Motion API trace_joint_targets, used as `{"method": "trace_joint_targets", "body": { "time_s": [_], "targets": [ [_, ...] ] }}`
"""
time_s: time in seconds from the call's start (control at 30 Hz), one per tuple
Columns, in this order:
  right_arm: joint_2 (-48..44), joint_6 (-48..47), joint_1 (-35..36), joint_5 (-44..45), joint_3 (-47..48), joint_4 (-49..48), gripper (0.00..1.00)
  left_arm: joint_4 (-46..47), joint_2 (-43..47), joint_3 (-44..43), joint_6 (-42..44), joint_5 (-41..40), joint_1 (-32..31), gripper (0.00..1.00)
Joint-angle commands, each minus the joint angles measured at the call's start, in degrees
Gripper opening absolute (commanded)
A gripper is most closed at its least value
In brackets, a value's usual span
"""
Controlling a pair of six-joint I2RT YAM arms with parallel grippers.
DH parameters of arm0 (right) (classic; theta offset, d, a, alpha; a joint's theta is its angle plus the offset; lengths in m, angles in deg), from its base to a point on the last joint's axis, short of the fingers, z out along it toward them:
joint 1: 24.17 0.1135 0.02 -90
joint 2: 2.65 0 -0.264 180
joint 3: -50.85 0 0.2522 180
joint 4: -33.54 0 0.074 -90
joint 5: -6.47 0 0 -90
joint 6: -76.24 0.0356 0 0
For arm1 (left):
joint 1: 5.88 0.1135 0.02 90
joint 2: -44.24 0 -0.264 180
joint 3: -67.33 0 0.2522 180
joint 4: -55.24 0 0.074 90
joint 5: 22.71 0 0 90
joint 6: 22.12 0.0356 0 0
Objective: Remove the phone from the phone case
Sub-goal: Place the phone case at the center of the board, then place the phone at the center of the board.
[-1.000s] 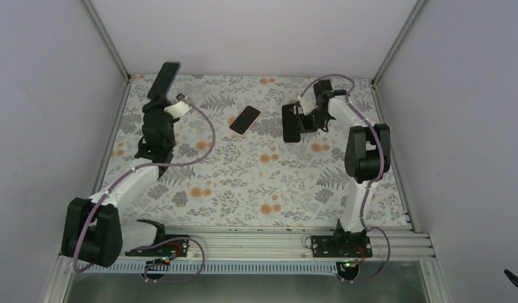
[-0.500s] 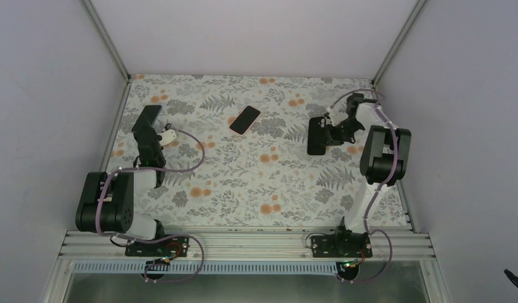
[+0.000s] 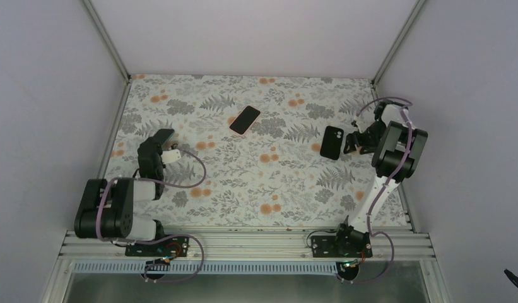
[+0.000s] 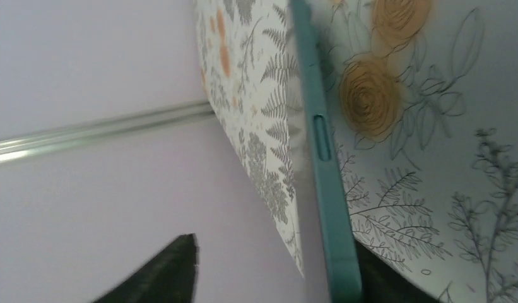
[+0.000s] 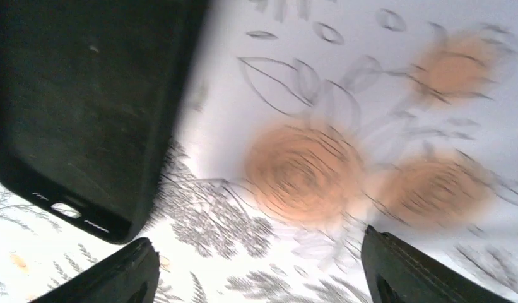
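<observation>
Another phone (image 3: 245, 118), glossy black with a pink edge, lies face up at the middle of the far half of the table. Neither gripper touches it. My left gripper (image 3: 159, 141) is low at the left side, far from it. In the left wrist view my left gripper (image 4: 278, 265) is open, with the teal-edged phone (image 4: 323, 183) standing on edge against one finger. My right gripper (image 3: 351, 142) is at the right side. In the right wrist view my right gripper (image 5: 259, 246) is open with only tablecloth between its fingers.
A black case (image 3: 332, 142) lies flat just left of my right gripper, and the black case (image 5: 79, 107) fills that wrist view's upper left. The floral tablecloth (image 3: 262, 177) covers the table. Grey walls and metal posts close in the left, right and far sides.
Both arms have drawn back toward their bases and come down. The right gripper has let go of the black case onto the table. The left gripper has lowered the teal-edged phone and opened.
</observation>
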Motion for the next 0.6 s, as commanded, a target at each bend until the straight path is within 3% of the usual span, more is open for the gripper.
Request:
{"method": "trace_joint_targets", "body": {
  "time_s": [0.0,0.07,0.17,0.4,0.47,0.57],
  "targets": [
    [-6.9,-3.4,0.0,12.0,0.4,-1.1,0.89,-17.4,8.2,-2.0,-1.5,8.2,0.2,0.70],
    [-10.0,-3.7,0.1,16.2,0.2,-2.0,0.97,-31.3,11.3,-5.7,-4.1,10.7,0.2,0.88],
    [-14.3,-4.7,0.8,20.9,-0.3,-2.2,1.00,-51.8,13.5,-12.8,-7.1,14.9,0.2,0.98],
    [-26.4,-8.2,5.2,34.1,-6.1,-5.1,1.00,-88.2,13.5,-29.8,-12.5,21.6,0.3,1.00],
    [-31.2,-9.8,6.8,33.3,-5.6,-4.9,1.00,-98.4,13.3,-37.0,-13.9,26.4,0.2,1.00],
    [-34.0,-10.6,9.3,28.4,-2.1,-4.2,1.00,-106.2,12.8,-46.3,-15.6,34.1,0.2,1.00]
  ]
}}
